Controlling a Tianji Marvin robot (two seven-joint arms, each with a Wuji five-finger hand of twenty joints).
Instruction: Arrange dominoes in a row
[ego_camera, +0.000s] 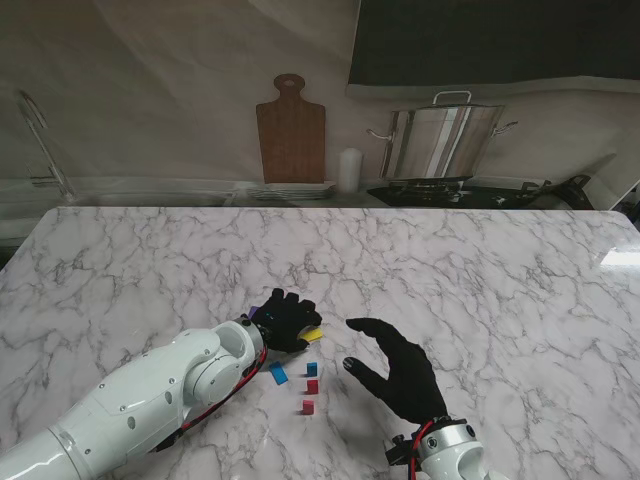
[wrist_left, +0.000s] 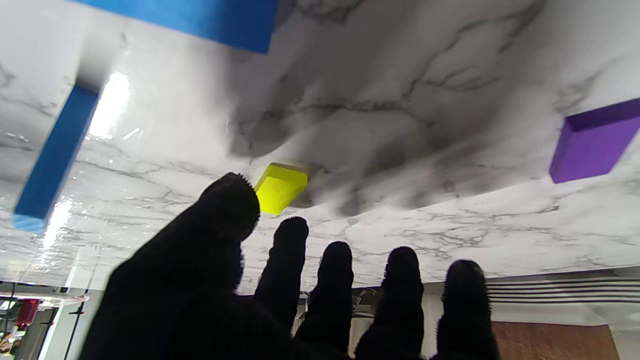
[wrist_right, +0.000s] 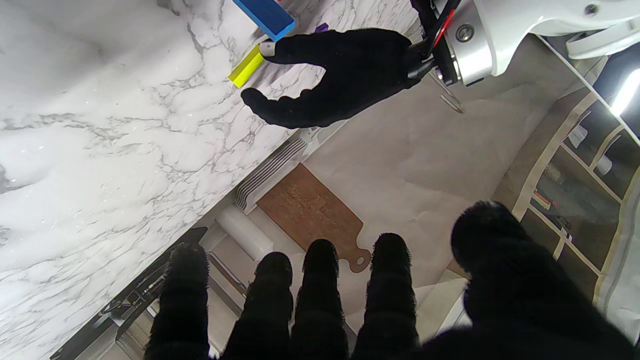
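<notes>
Dominoes lie scattered on the marble counter (ego_camera: 480, 270) in front of me; the yellow domino (ego_camera: 314, 335) lies flat just beside the left hand (ego_camera: 287, 319), whose fingers (wrist_left: 292, 235) are spread and hold nothing. A purple domino (wrist_left: 592, 145) sits beside that hand. Nearer to me stand a blue domino (ego_camera: 312, 369) and two red dominoes (ego_camera: 312, 386), with another blue domino (ego_camera: 277, 374) lying flat. The right hand (ego_camera: 400, 372) hovers open, empty. A sweep by either hand could topple those uprights or skid the yellow piece away.
</notes>
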